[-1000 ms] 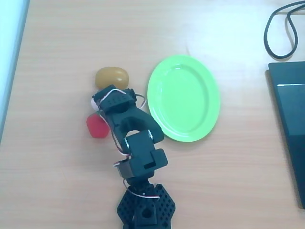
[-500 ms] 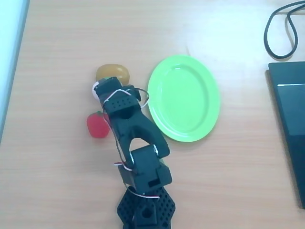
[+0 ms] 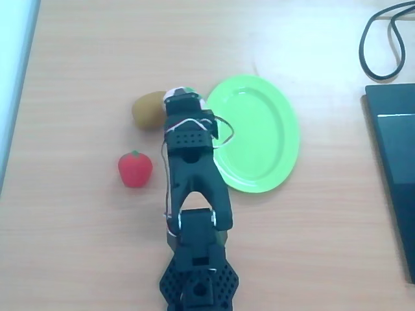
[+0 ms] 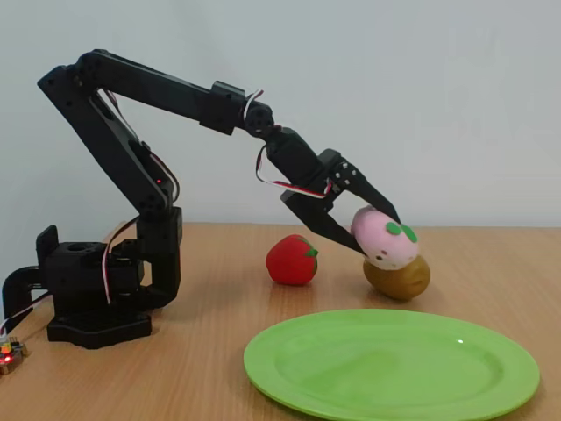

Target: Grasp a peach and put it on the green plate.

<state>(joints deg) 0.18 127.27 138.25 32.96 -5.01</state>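
Note:
The pale pink-and-white peach [image 4: 384, 237] with a green leaf patch hangs above the table, held between the black fingers of my gripper [image 4: 372, 233], which is shut on it. From overhead, a sliver of the peach [image 3: 176, 93] peeks out past the gripper [image 3: 181, 97], just left of the green plate [image 3: 259, 129]. The lime-green oval plate [image 4: 394, 368] lies flat in the foreground of the fixed view, with nothing on it. The peach is lifted over the brown-yellow fruit, left of the plate's rim.
A brown-yellow oval fruit [image 3: 146, 109] lies under and left of the gripper. A red strawberry [image 3: 135, 169] sits left of the arm. A dark flat device [image 3: 395, 175] and a black cable [image 3: 379, 39] occupy the right edge.
The arm has swung right toward the plate and stretched out, carrying the peach up off the table. The strawberry and brown fruit stay put.

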